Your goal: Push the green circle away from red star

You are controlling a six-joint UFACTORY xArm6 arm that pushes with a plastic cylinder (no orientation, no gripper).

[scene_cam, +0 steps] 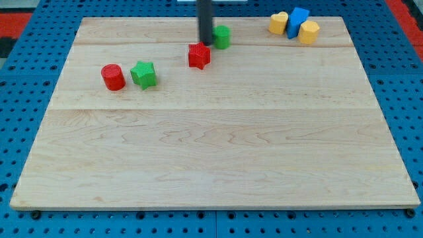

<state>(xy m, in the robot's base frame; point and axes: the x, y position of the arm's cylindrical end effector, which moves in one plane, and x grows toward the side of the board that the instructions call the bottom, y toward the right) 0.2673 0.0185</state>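
Observation:
The green circle sits near the view's top, just right of centre. The red star lies just below and left of it, a small gap apart. My tip comes down from the view's top as a dark rod. It stands between the two, right against the green circle's left side and just above the red star's upper right edge.
A red cylinder and a green star sit side by side at the view's left. A yellow heart, a blue block and a yellow block cluster at the top right. The wooden board lies on a blue pegboard.

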